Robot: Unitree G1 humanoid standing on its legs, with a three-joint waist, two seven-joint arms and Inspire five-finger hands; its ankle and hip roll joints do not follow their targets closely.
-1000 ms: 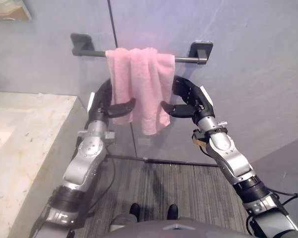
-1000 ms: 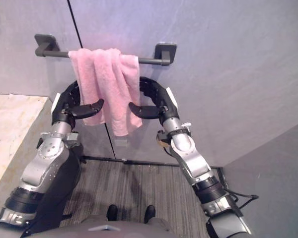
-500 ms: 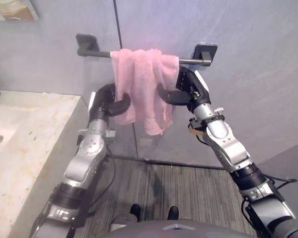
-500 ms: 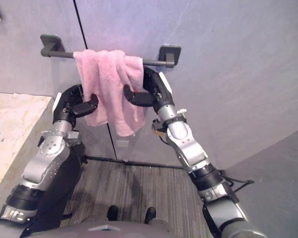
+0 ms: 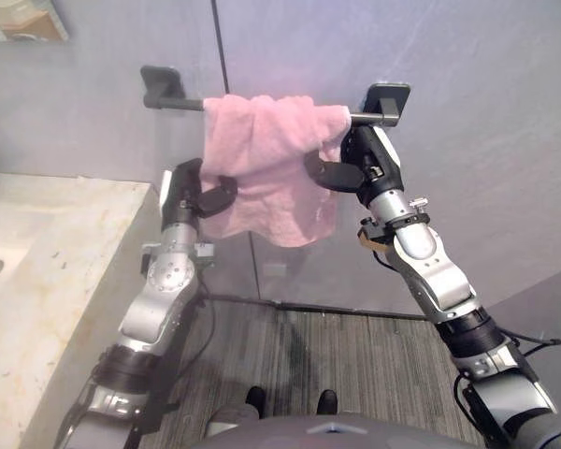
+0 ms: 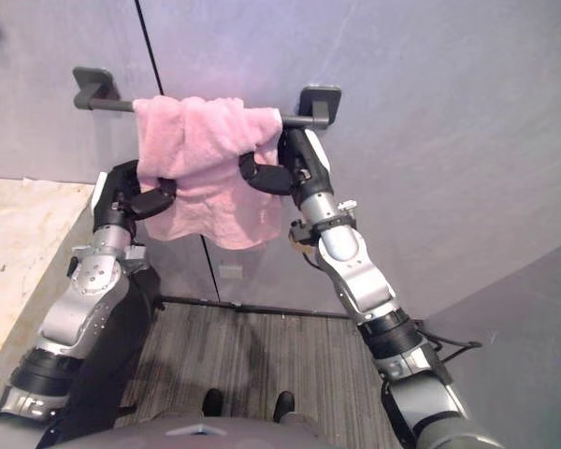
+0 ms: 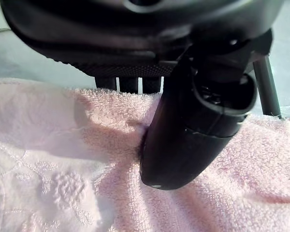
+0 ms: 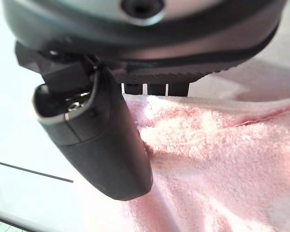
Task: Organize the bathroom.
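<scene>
A pink towel (image 5: 271, 173) hangs over a dark towel bar (image 5: 173, 101) fixed to the grey wall (image 5: 486, 112). The cloth is spread along the bar from a little past the bar's left bracket to just short of its right bracket (image 5: 389, 97), which stays uncovered. The towel is bunched and creased where it crosses the bar, and its lower edge hangs loosely between the two arms. A woven flower pattern shows in the cloth in the left wrist view; no writing can be read anywhere.

The left hand (image 5: 198, 192) grips the towel's left edge below the bar. Its thumb (image 7: 198, 130) is pressed down onto the pink cloth with the fingers (image 7: 128, 83) behind it, so the hand is clamped on the towel. The right hand (image 5: 351, 166) holds the towel's right edge, high up, just below the bar and close to the right bracket. Its thumb (image 8: 104, 140) lies against the cloth with the fingers (image 8: 154, 88) on the far side, pinching the towel as well. The cloth is stretched sideways between the two hands.

To the left, a pale stone counter (image 5: 47, 262) runs along the wall, its right edge near the left arm. Below the towel lies a striped grey floor (image 5: 355, 355).
</scene>
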